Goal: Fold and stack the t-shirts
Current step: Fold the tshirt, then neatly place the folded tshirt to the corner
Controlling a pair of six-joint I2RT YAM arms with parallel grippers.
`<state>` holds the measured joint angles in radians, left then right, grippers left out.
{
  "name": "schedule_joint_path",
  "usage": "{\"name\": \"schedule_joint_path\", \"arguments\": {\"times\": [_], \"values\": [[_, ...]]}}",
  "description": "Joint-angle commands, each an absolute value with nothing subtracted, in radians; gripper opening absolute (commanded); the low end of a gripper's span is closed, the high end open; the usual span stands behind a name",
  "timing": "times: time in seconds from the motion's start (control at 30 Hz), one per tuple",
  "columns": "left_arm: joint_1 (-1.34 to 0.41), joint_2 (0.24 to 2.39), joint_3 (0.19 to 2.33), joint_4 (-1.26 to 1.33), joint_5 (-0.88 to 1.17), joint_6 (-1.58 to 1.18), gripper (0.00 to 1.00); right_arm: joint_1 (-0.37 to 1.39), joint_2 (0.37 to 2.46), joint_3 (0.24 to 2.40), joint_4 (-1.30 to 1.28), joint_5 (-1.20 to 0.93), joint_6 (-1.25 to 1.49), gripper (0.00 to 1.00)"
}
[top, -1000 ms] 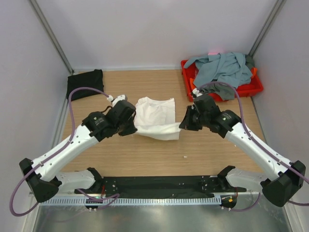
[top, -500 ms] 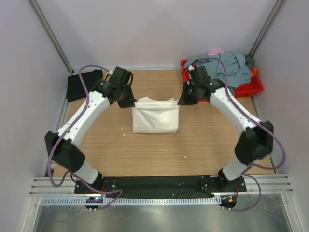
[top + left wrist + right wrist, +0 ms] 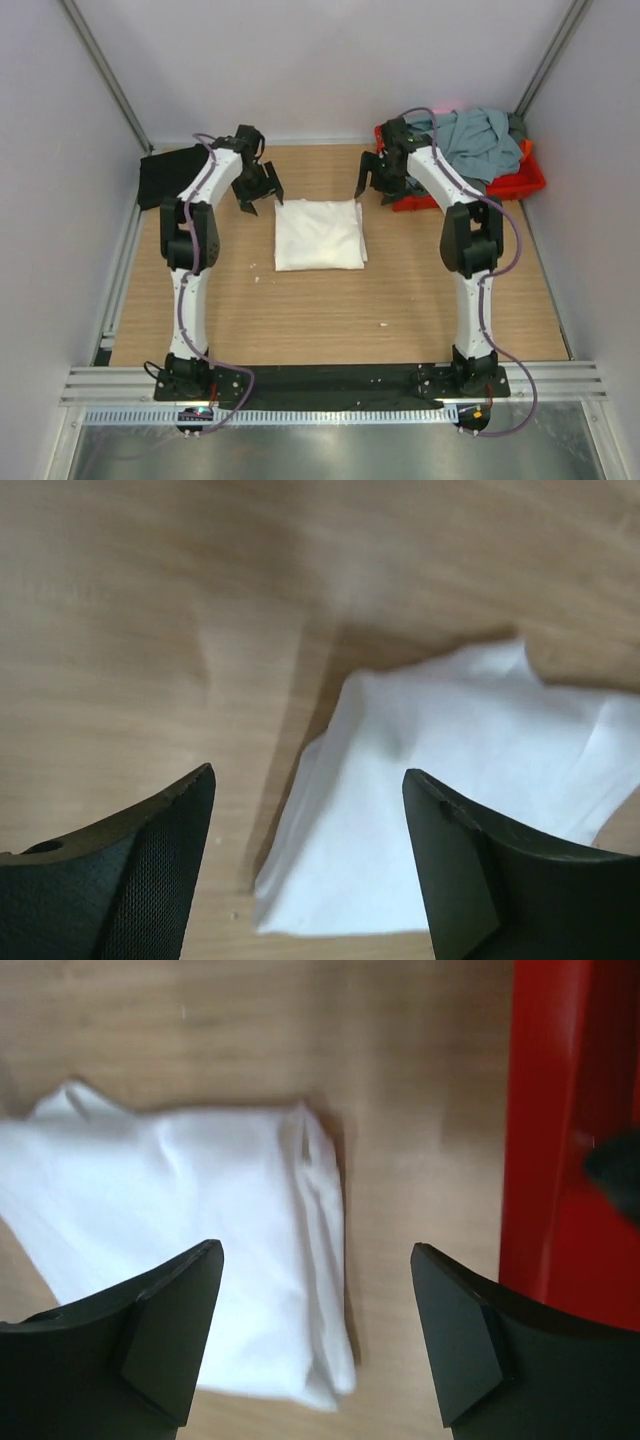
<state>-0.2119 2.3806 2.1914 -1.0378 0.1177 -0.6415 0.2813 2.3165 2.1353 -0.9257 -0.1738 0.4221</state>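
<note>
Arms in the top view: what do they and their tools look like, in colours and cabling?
The left arm and right arm match: white link shells, black joint housings, and a purple cable looped loosely along each. The left tool and right tool are all black, each with two wedge-shaped fingers whose inner face has a fine mesh texture.

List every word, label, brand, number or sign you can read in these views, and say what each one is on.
None can be read in any view. The white t-shirt, the black t-shirt, the grey-blue t-shirt and the red tray show no print. The open left gripper and right gripper carry no visible marking.
</note>
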Motion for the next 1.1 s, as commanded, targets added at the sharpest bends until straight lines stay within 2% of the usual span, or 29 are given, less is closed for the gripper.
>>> {"name": "schedule_joint_path", "arguments": {"times": [0.0, 0.13, 0.17, 0.27, 0.3, 0.37, 0.4, 0.47, 0.57, 0.73, 1.07], "values": [[-0.258, 2.050, 2.077, -0.917, 0.164, -0.597, 0.77, 0.301, 1.962, 1.897, -0.773, -0.172, 0.443, 0.82], [-0.275, 1.999, 2.054, -1.009, 0.123, -0.549, 0.76, 0.345, 1.809, 1.668, -0.655, -0.233, 0.462, 0.79], [-0.276, 1.982, 1.995, -1.006, 0.103, -0.540, 0.75, 0.356, 1.781, 1.602, -0.617, -0.268, 0.468, 0.78], [-0.276, 1.907, 1.808, -0.931, 0.078, -0.532, 0.75, 0.385, 1.773, 1.507, -0.536, -0.361, 0.485, 0.67], [-0.275, 1.893, 1.766, -0.878, 0.092, -0.526, 0.75, 0.394, 1.781, 1.491, -0.519, -0.391, 0.488, 0.57], [-0.275, 1.849, 1.641, -0.819, 0.145, -0.512, 0.75, 0.403, 1.811, 1.464, -0.454, -0.451, 0.485, 0.50], [-0.275, 1.833, 1.605, -0.764, 0.153, -0.514, 0.75, 0.411, 1.825, 1.459, -0.434, -0.489, 0.483, 0.39], [-0.275, 1.804, 1.539, -0.697, 0.176, -0.514, 0.75, 0.411, 1.874, 1.447, -0.368, -0.531, 0.459, 0.27], [-0.275, 1.793, 1.474, -0.673, 0.183, -0.512, 0.75, 0.408, 1.936, 1.466, -0.448, -0.508, 0.387, 0.15], [-0.275, 1.787, 1.440, -0.670, 0.153, -0.471, 0.75, 0.399, 1.895, 1.301, -0.469, -0.294, 0.371, 0.11], [-0.275, 1.850, 1.405, -0.594, 0.095, -0.488, 0.73, 0.399, 1.925, 1.115, -0.425, -0.189, 0.377, 0.09]]}}
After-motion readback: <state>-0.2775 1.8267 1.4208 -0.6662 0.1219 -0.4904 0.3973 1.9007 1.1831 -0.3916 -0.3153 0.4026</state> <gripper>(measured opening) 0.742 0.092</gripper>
